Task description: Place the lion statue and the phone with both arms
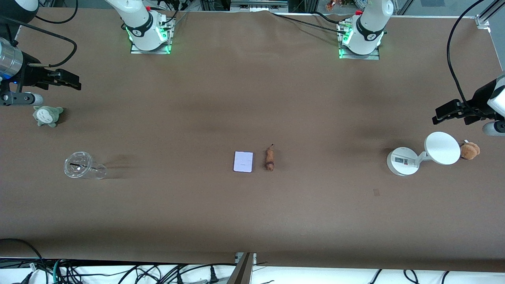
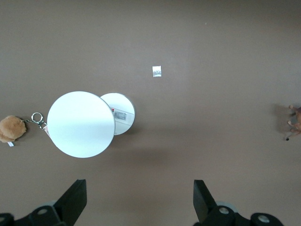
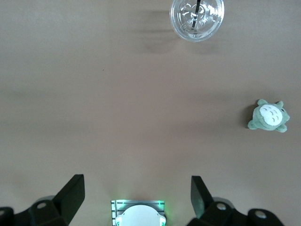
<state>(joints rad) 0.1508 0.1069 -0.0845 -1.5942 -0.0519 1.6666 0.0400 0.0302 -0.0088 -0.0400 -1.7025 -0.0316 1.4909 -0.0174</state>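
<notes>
The phone (image 1: 243,161), a flat pale lavender-white rectangle, lies in the middle of the table. The lion statue (image 1: 270,157), slim and reddish-brown with a dark tail tip, lies right beside it on the side toward the left arm's end. It also shows at the edge of the left wrist view (image 2: 294,122). My left gripper (image 1: 437,115) is open and empty over the left arm's end of the table, by the white stand; its own view (image 2: 140,197) shows bare table between its fingers. My right gripper (image 1: 74,82) is open and empty over the right arm's end (image 3: 138,195).
A white round-based stand with a disc (image 1: 442,148) (image 2: 81,124) and a tan plush toy (image 1: 470,150) (image 2: 11,128) sit at the left arm's end. A grey-green plush (image 1: 47,116) (image 3: 269,116) and a clear lidded cup (image 1: 79,165) (image 3: 196,19) sit at the right arm's end.
</notes>
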